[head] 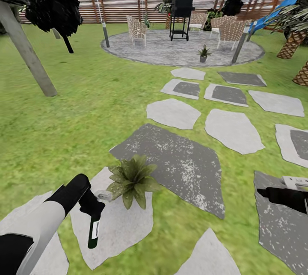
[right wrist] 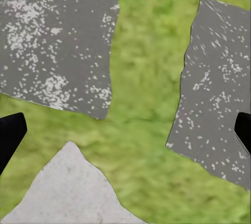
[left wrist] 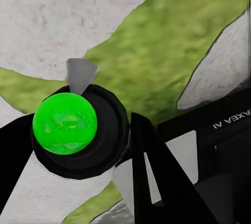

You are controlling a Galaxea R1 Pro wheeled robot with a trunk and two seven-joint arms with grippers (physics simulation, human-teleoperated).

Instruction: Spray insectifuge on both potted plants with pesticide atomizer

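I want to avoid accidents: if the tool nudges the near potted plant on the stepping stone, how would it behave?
The near potted plant probably tips easily: wide leaves hide its base. Leaves likely bend. The left tool holds the pesticide atomizer beside it.

Back garden of a home.
Lawn (head: 77,108) with stepping stones (head: 173,113), a round patio (head: 171,50) holding a grill (head: 181,16) and chairs (head: 136,30), slat fence (head: 124,8) behind.
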